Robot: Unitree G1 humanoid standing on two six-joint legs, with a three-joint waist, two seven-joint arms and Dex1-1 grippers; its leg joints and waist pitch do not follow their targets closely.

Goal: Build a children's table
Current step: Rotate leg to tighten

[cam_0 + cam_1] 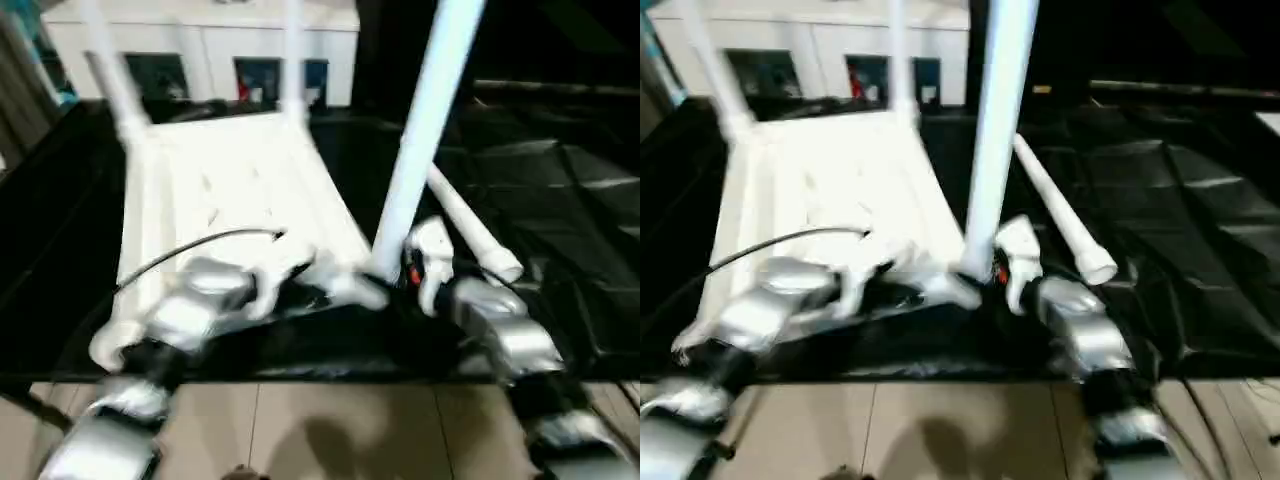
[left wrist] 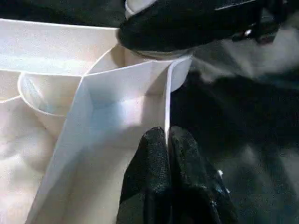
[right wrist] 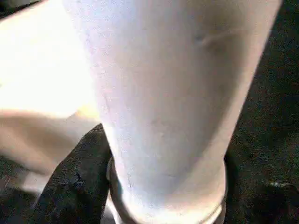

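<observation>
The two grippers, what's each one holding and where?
Right gripper: upright white plastic leg, near its base. Left gripper: rim of the white ribbed tabletop.

Two silver forearms on show, rounded metallic shells catching the light. The left forearm [image 1: 190,305], at about seven o'clock, has a thin black cable [image 1: 190,245] arcing over it. The right forearm [image 1: 505,335], at five o'clock, carries a white wrist housing [image 1: 432,250] with a small red-orange spot, possibly a light or label. Dark joints break up both arms. The left gripper [image 2: 168,140] has two black, rough-textured fingers; a black finger [image 3: 74,182] of the right one looks the same.
</observation>
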